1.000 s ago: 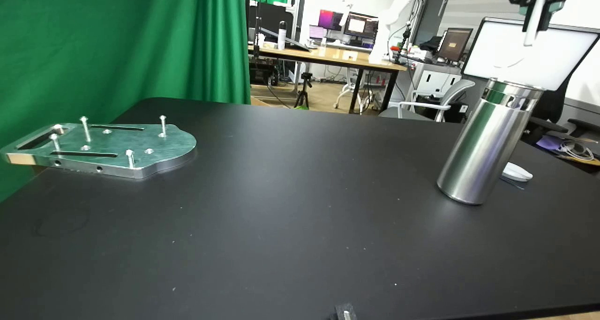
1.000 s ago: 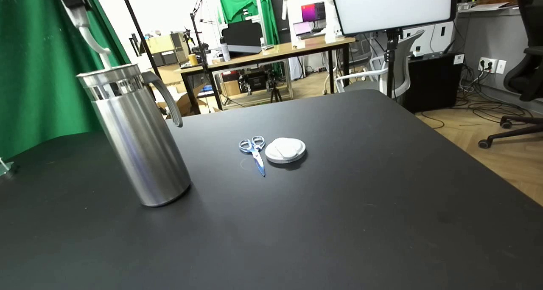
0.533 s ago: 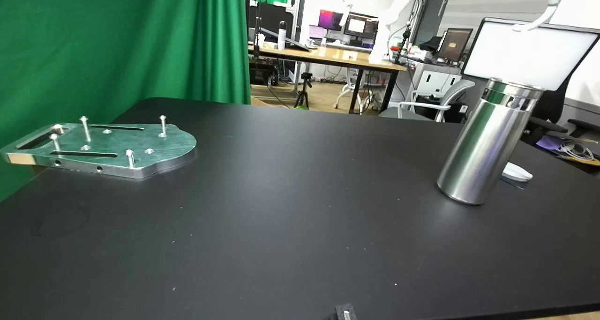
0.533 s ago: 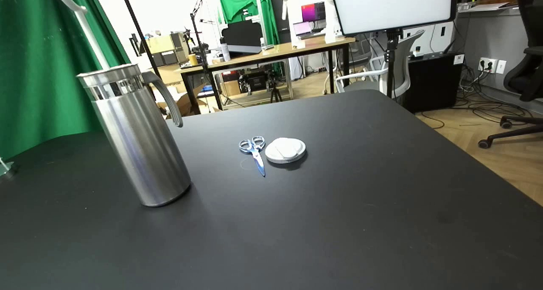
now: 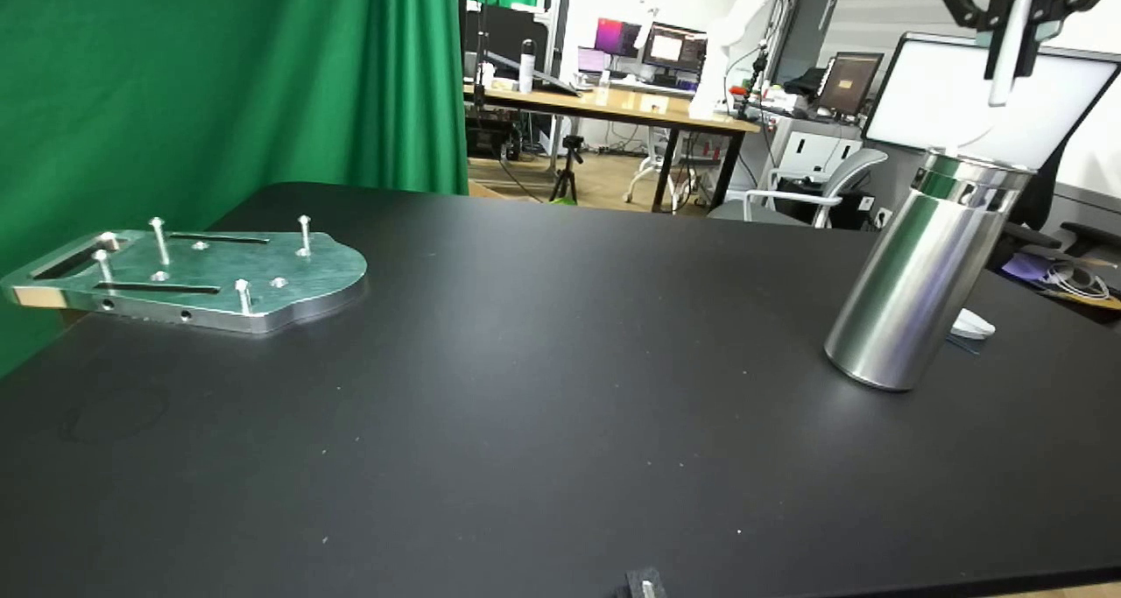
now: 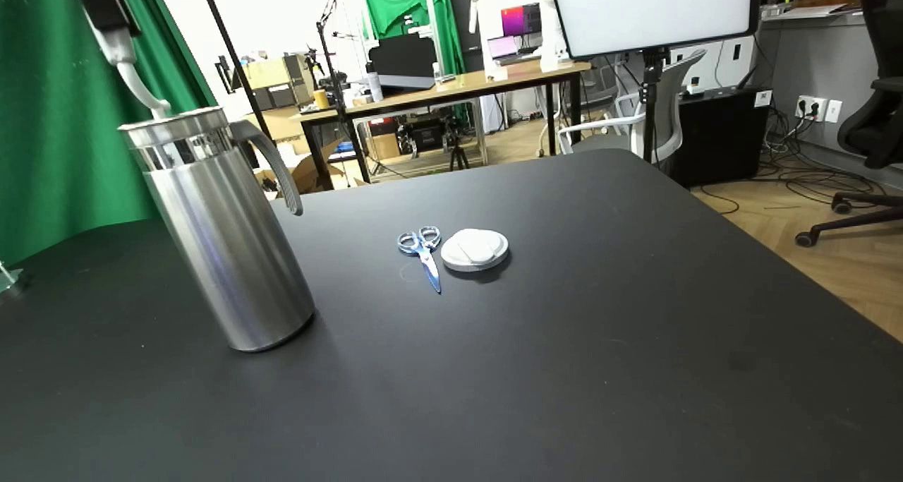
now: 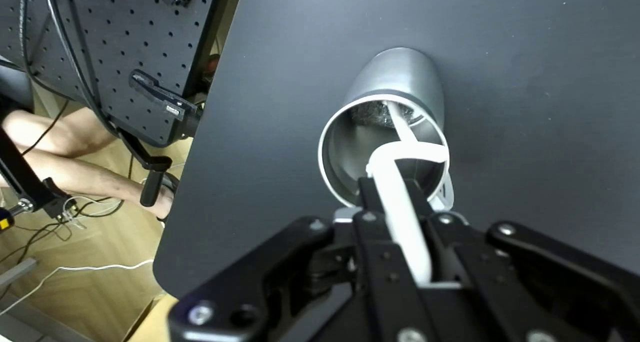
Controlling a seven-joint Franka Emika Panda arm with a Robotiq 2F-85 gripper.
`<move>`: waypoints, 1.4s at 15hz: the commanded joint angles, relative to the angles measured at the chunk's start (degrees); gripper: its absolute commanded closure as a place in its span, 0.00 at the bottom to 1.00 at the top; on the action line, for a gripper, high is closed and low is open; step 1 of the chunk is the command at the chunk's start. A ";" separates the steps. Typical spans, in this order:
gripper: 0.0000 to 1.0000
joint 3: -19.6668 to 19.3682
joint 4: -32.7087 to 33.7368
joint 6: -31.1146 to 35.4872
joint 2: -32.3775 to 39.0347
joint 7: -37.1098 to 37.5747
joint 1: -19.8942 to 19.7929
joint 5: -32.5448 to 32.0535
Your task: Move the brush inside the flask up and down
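one black table (image 6: 536, 383) spreads under your work, and on it your silver flask (image 6: 233, 249) stands on its base, open at the top. higher than its mouth hangs your gripper (image 5: 1011, 55), the two fingers (image 7: 377, 232) pinching the white brush (image 7: 392, 182) by its handle. the brush bends just above the rim, and its shaft drops inside the flask, where you can barely make out the lower end. apart from the flask, in an exterior view, you have a white disc (image 6: 474, 250) with blue scissors (image 6: 425, 253) just beside it.
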 commanded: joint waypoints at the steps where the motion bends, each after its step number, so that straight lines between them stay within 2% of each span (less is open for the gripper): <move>1: 0.96 -0.04 1.43 -0.73 2.89 1.44 0.17 -0.70; 5: 0.96 -0.20 1.43 -1.22 0.44 0.35 0.56 -0.52; 13: 0.96 0.35 0.80 -1.35 -10.16 -1.82 0.06 0.26; 16: 0.96 0.29 0.67 -0.97 -9.96 -1.95 -0.53 0.39; 21: 0.96 -0.02 -0.75 0.93 -4.03 -1.13 -1.26 0.46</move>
